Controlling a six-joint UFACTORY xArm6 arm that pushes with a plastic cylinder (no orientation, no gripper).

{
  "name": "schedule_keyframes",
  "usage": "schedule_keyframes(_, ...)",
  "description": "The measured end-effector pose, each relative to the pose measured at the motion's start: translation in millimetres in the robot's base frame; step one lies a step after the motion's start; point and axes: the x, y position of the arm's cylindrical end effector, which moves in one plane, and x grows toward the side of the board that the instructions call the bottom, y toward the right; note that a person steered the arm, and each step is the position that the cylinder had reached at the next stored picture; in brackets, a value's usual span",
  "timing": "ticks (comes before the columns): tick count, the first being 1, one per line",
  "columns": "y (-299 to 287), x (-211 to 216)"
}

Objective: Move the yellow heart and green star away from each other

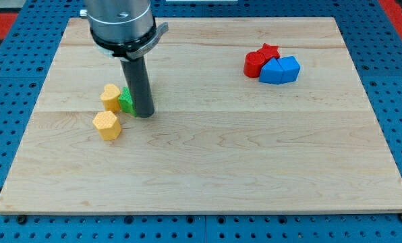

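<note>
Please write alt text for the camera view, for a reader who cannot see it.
My tip stands against the green star, which touches the yellow heart; a yellow hexagon lies just below. Red and blue blocks cluster far right.

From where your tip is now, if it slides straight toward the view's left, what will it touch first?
Most likely the green star, which sits directly left of my tip and looks already in contact. Just behind it lies the yellow heart, so both would probably move together.

Green star (126, 101) half hidden behind the rod (139, 84).
</note>
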Motion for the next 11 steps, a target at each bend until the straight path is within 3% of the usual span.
schedule_keyframes(2,14,8)
schedule_keyframes(5,-12,23)
schedule_keyframes(8,-65,-31)
schedule_keyframes(11,-36,-60)
